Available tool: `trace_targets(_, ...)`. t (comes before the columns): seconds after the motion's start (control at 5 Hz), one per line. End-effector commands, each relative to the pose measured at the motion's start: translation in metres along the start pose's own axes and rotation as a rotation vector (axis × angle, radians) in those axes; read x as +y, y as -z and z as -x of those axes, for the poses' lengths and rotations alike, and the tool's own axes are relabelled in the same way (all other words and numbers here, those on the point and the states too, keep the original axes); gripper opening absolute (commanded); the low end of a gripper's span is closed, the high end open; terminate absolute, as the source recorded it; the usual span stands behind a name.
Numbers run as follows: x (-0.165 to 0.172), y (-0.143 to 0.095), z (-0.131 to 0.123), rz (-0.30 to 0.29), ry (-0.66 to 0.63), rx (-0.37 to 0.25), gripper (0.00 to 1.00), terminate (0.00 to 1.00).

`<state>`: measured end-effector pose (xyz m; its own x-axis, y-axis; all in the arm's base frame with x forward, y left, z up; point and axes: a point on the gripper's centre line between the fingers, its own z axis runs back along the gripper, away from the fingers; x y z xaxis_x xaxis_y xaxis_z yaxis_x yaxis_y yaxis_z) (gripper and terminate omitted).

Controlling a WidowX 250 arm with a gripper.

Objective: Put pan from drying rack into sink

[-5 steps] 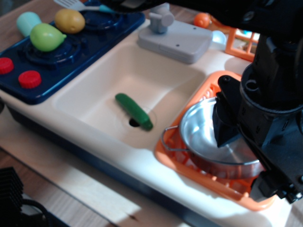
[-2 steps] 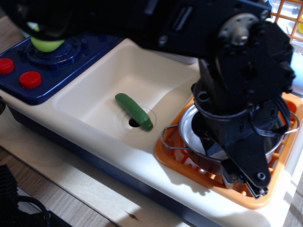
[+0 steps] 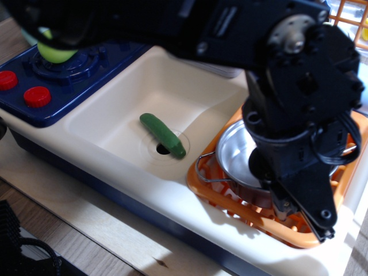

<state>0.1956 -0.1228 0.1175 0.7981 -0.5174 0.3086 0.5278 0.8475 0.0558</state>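
The shiny steel pan (image 3: 236, 152) sits in the orange drying rack (image 3: 218, 198) at the right, with its left wire handle (image 3: 202, 171) showing. My black arm covers most of the pan from above. My gripper (image 3: 282, 204) reaches down at the pan's near rim. Its jaws show below the wrist, but I cannot tell whether they hold the pan. The cream-white sink (image 3: 115, 115) lies left of the rack. A green cucumber-like toy (image 3: 163, 134) lies over its drain hole (image 3: 163, 150). The faucet is hidden behind my arm.
A dark blue toy stove (image 3: 69, 86) with two red knobs (image 3: 37, 96) and a green fruit (image 3: 54, 53) stands at the left. An orange wire basket (image 3: 351, 17) shows at the top right. The wooden table edge runs along the front.
My arm swung in from the right over the pan and lowered onto it. In the last half second it shifted slightly right and down, and the pan and rack look slightly nudged.
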Motion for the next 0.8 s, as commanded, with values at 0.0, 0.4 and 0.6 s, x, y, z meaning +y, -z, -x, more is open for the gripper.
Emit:
trace_targets(0.0,0.017,-0.027,-0.004,-0.087,-0.121,0.027,0.0,0.0)
trace_targets(0.4,0.054,-0.056,-0.004,-0.207,-0.037,0.074,0.0,0.0)
trace_targets(0.6,0.078,-0.042,0.011,-0.19,-0.023,0.021,0.0,0.0)
